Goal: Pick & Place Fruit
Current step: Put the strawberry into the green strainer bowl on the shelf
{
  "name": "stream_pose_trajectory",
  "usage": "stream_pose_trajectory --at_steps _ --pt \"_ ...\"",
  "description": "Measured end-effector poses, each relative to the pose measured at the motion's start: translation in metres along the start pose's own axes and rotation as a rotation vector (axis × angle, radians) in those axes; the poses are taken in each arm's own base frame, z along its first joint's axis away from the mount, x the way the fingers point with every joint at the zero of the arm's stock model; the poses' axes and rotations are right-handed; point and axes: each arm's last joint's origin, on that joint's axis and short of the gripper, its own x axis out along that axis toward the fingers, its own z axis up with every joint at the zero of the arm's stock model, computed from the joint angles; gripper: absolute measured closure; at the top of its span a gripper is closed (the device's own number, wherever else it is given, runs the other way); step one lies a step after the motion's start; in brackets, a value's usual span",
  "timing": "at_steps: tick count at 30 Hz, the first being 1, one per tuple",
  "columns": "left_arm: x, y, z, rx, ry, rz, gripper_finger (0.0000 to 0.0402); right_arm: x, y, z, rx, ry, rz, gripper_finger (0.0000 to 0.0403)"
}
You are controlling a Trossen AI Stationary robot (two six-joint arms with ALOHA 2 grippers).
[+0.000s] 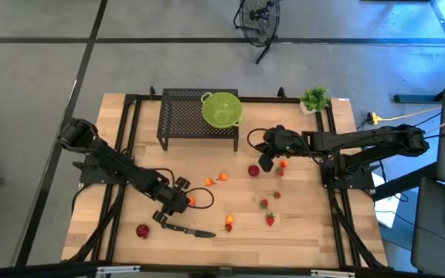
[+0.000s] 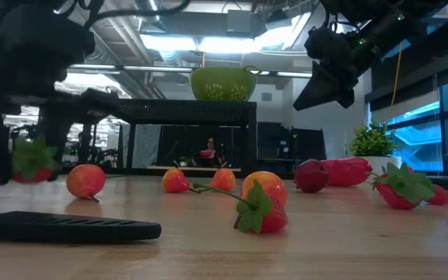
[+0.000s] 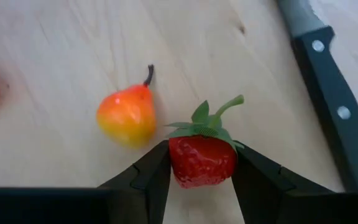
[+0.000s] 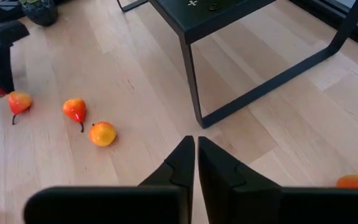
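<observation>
Strawberry [image 3: 202, 160] sits clamped between the left tool's [image 3: 201, 177] fingers, leaves up, low over the counter [image 3: 55, 50] beside an orange-yellow pear [image 3: 126, 116] and the black-handled knife [image 3: 334, 99], probably gripped across its body for carrying to the lime-green colander [image 1: 222, 108] on the black rack [image 1: 184, 116]. Right tool [image 4: 196, 163], fingers together and empty, hovers near that rack.

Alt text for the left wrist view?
The left gripper is shut on a red strawberry with a green leafy top, over the wooden table. An orange-yellow pear lies beside it; a black-handled knife lies farther off.
</observation>
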Motion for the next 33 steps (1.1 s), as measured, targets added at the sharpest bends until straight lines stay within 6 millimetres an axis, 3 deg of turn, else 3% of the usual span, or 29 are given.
stream_pose_trajectory --at_steps 7,15,33 --pt "-0.02 0.004 0.006 -0.009 -0.092 0.04 0.0252 0.0 0.0 0.0 0.0 0.003 -0.001 0.0399" --pt "-0.045 0.015 0.009 -0.034 -0.192 0.172 0.0253 0.0 0.001 -0.001 0.002 0.019 0.036 0.0375" --pt "-0.084 0.058 0.022 -0.035 -0.469 0.393 0.0247 0.0 0.001 -0.001 -0.002 0.026 0.046 0.0399"
